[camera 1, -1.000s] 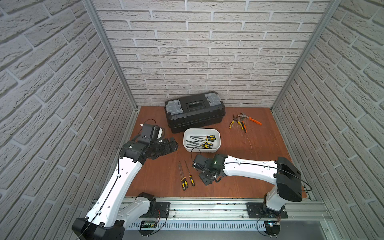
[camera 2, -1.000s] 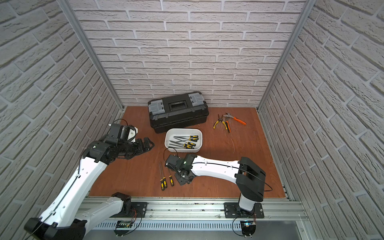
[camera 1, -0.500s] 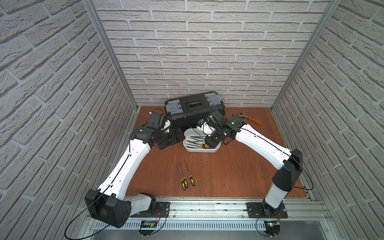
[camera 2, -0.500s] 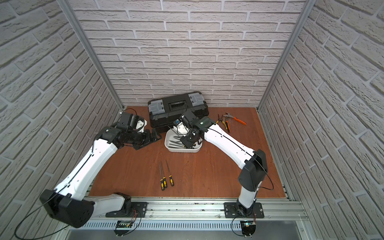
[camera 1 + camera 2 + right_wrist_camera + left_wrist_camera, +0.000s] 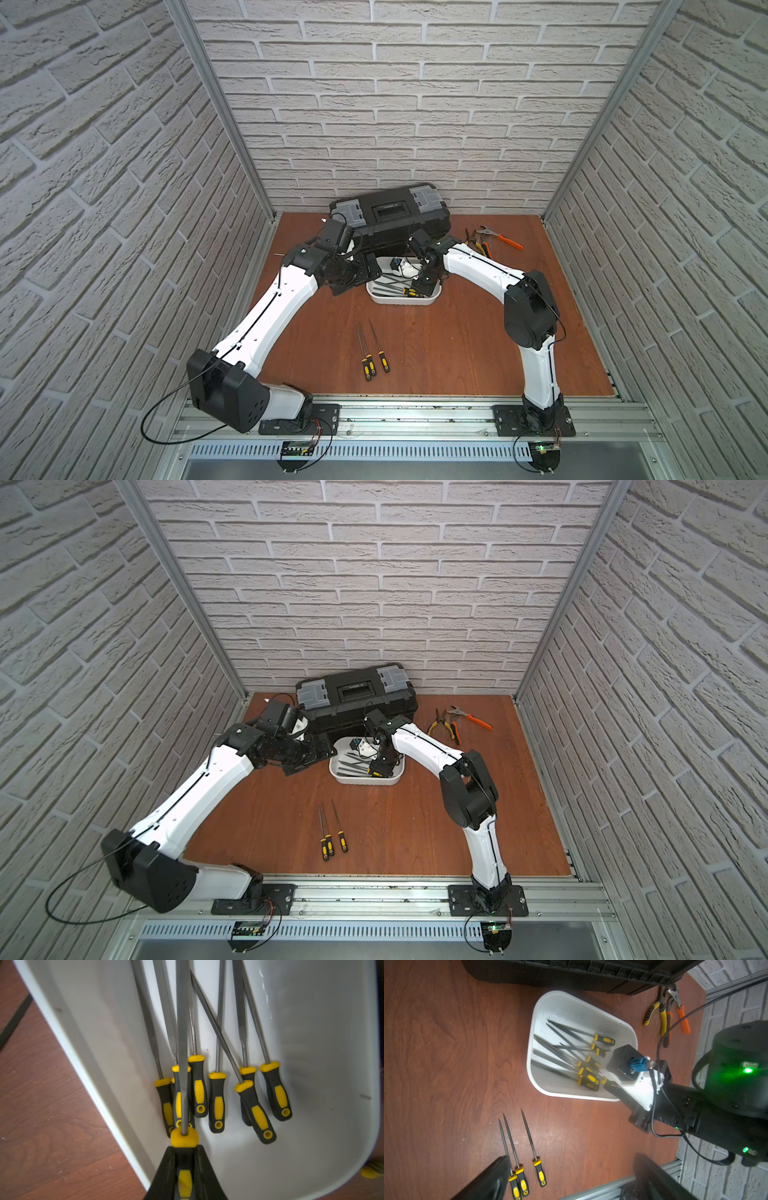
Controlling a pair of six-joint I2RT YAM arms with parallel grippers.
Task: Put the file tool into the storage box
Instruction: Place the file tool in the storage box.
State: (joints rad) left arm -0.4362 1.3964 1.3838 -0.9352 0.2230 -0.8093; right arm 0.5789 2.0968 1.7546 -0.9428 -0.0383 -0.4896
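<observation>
Having swung in from the near bench [image 5: 415, 332], I hold the file tool [image 5: 182, 1047] low over the storage box [image 5: 405, 301], right jaws clamped on its handle, left jaws open, so release comes next.

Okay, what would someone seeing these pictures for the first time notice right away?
Most striking is the right gripper, shut on a yellow-and-black-handled file over the white storage box, which holds a pile of matching files. Three loose files lie side by side on the wooden table, on the robot's side of the box, and a black toolbox stands behind it.
</observation>
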